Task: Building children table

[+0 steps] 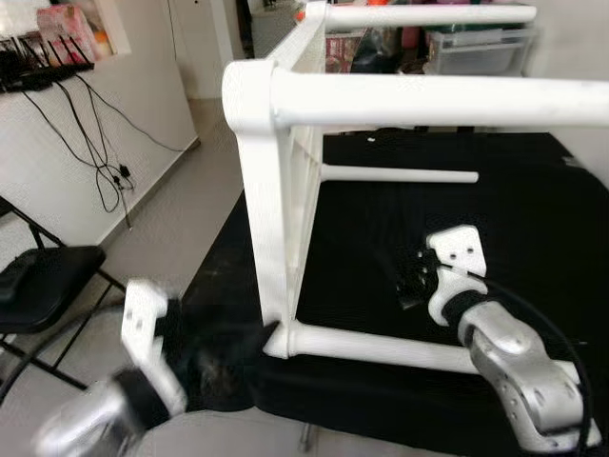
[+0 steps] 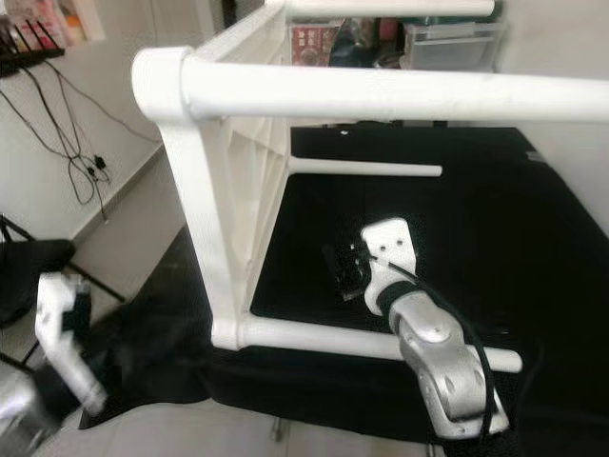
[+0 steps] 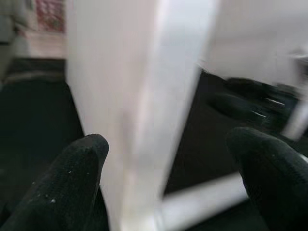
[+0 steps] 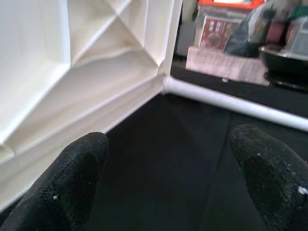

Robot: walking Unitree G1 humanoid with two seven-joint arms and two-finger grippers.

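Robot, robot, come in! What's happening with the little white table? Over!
White table on its side on the black cloth, four legs on. Left gripper open by its edge. Right gripper open, facing its underside. Nothing in the way.

A lived-in home room: pale tiled floor (image 1: 181, 214), black cables (image 1: 105, 167) trailing down a white wall, a folding chair (image 1: 43, 276), and clear storage bins (image 1: 476, 48) stacked behind a black-draped counter (image 1: 533, 219).

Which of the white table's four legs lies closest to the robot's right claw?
The lower near leg, lying on the black cloth just under the right gripper; the other three are higher or farther back.
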